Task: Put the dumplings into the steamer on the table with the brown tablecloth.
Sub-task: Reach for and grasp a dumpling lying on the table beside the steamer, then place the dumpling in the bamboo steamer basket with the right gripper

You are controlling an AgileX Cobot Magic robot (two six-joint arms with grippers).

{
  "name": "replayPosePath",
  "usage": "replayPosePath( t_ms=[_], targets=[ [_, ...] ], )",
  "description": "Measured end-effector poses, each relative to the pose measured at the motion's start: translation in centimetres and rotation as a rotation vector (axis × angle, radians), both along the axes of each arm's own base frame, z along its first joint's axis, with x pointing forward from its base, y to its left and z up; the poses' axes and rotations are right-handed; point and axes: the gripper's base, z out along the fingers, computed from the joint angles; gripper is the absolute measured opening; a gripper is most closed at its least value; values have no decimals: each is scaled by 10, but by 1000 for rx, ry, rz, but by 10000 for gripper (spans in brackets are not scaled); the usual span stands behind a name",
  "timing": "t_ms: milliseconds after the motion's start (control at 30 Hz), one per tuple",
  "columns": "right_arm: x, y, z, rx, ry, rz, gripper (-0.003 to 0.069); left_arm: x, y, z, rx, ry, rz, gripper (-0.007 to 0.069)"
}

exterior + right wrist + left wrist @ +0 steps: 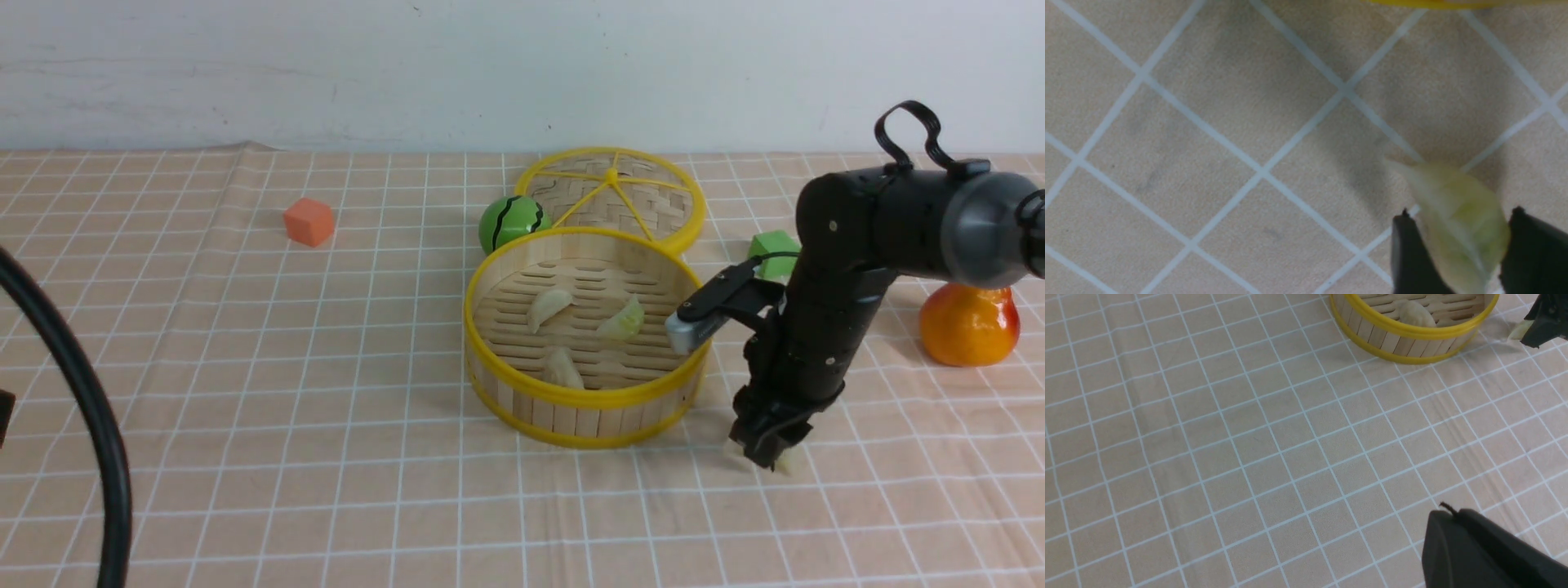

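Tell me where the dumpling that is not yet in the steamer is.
Front view, low on the right: the dumpling lies on the tablecloth just right of the steamer, between the fingers of the right hand.

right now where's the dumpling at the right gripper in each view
Front view: dumpling low right, at the right gripper tips.
Left wrist view: top right corner, only a pale tip of the dumpling shows.
Right wrist view: lower right, dumpling between the black fingers.
Shared landmark: the steamer, its yellow rim.
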Motion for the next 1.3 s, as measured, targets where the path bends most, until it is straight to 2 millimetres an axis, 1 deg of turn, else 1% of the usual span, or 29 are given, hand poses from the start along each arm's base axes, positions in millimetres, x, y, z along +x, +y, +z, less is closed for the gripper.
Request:
replayPosePath(
  t_ms=[33, 67, 200, 267, 300, 367, 400, 433, 467, 533, 567, 600, 667, 700, 767, 833, 867, 900, 933, 1000, 1100, 1167, 1200, 1233, 1300],
  targets=[
    [0, 0, 0, 1, -4, 1, 178, 0, 0, 0, 0, 0, 0, -13],
    [1, 0, 0, 2, -10, 0, 161, 0, 0, 0, 0, 0, 0, -13],
    [2, 0, 2, 2, -17, -2, 173, 0, 0, 0, 0, 0, 0, -13],
    [4, 2, 18, 11, -30, -25, 173, 0, 0, 0, 2, 2, 0, -13],
    [5, 3, 30, 20, -49, -38, 173, 0, 0, 0, 4, 6, 0, -13],
    [9, 12, 61, 56, -113, -69, 173, -1, 0, -1, 7, 12, 0, -13],
    [9, 17, 73, 75, -135, -80, 173, -1, 0, -1, 8, 12, 0, -13],
    [10, 20, 78, 84, -148, -85, 173, -1, 0, -1, 8, 12, 0, -13],
    [11, 33, 97, 126, -192, -96, 173, -1, 0, -1, 7, 11, 0, -13],
    [12, 50, 111, 165, -229, -91, 173, 0, 0, 0, 4, 4, -1, -13],
    [13, 56, 111, 172, -230, -91, 173, 0, 0, 0, 3, 3, -1, -13],
    [15, 65, 109, 183, -230, -89, 173, 0, 0, 0, 1, 0, -1, -13],
    [20, 79, 98, 183, -209, -82, 173, 0, 0, 0, 1, -1, -1, -11],
    [19, 80, 98, 184, -212, -81, 173, 0, 0, 0, 1, -1, -1, -11],
    [26, 90, 75, 159, -174, -72, 173, 0, 0, 0, 2, -1, -1, -8],
    [32, 93, 55, 129, -143, -78, 173, 0, 0, 0, 4, 0, 0, -6],
    [34, 93, 48, 119, -137, -90, 173, 0, 1, 0, 7, -1, 2, -6],
    [34, 94, 46, 119, -134, -93, 173, 0, 1, 0, 7, -1, 2, -6],
    [37, 94, 39, 108, -132, -116, 173, 0, 1, 0, 10, -1, 3, -3],
    [41, 93, 33, 93, -148, -138, 173, 0, 1, 0, 17, -1, 7, -2],
    [43, 92, 32, 85, -163, -149, 173, 0, 3, -1, 30, -1, 13, -1],
    [44, 93, 30, 85, -163, -151, 200, 1, 3, -1, 37, -2, 16, 0],
    [44, 93, 30, 84, -161, -154, 225, 1, 3, -1, 38, -1, 17, 0],
    [43, 93, 30, 84, -159, -155, 232, 1, 3, -1, 38, -1, 17, 0],
    [43, 93, 38, 91, -148, -171, 336, -4, 6, -3, 31, -14, 16, 1]
  ],
)
